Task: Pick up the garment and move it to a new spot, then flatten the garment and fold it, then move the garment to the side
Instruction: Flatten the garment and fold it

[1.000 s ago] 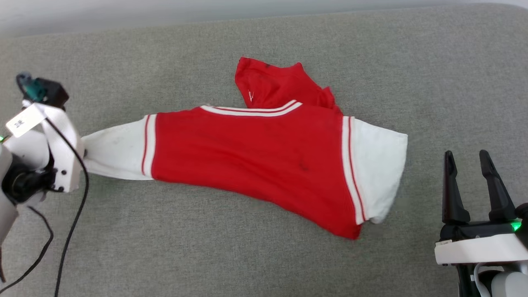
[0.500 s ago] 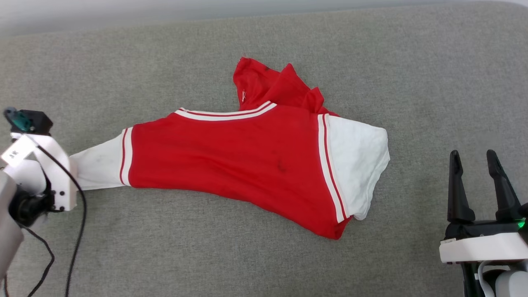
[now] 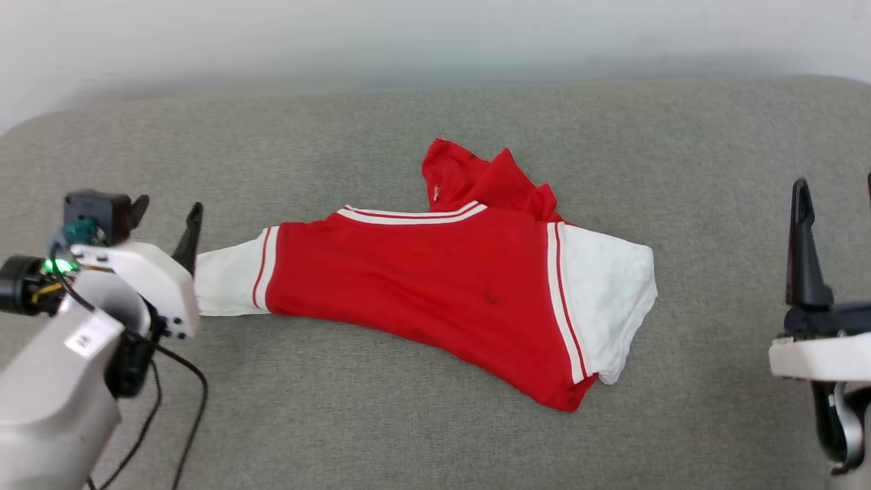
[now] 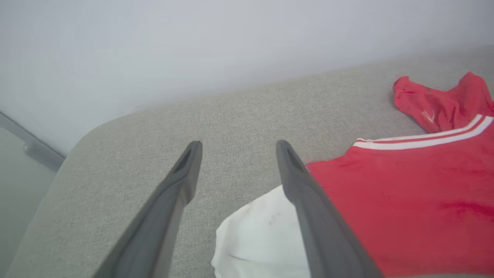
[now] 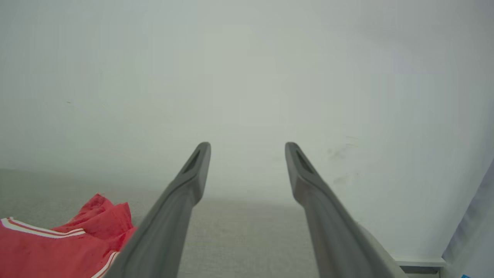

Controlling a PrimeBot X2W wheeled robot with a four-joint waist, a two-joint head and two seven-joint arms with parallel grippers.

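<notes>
Released now, the left white sleeve [image 3: 228, 282] is out of my left gripper [image 3: 168, 205], which had it pinched a second ago; the head camera has also tipped up, so more of the pale wall [image 3: 408, 41] shows.

In the left wrist view that gripper [image 4: 238, 144] has its two dark fingers spread wide with nothing between them. The sleeve end [image 4: 254, 235] lies on the grey cushion [image 3: 408, 422] just below and partly behind one finger. I cannot tell whether finger and cloth touch.

From there the garment [image 3: 422, 272] stretches rightward across the middle of the cushion, red body facing up, with some creases. Its red-and-white neck trim [image 3: 408, 214] runs along the far edge, and a bunched red fold [image 3: 476, 180] sticks out beyond it. The other white sleeve [image 3: 605, 292] lies crumpled at the right end.

Well apart from the cloth, my right gripper [image 3: 835, 182] hangs at the right edge. Its wrist view shows the fingers [image 5: 247, 144] parted wide and empty, pointing at the wall, with the garment [image 5: 46, 247] low in the corner.
</notes>
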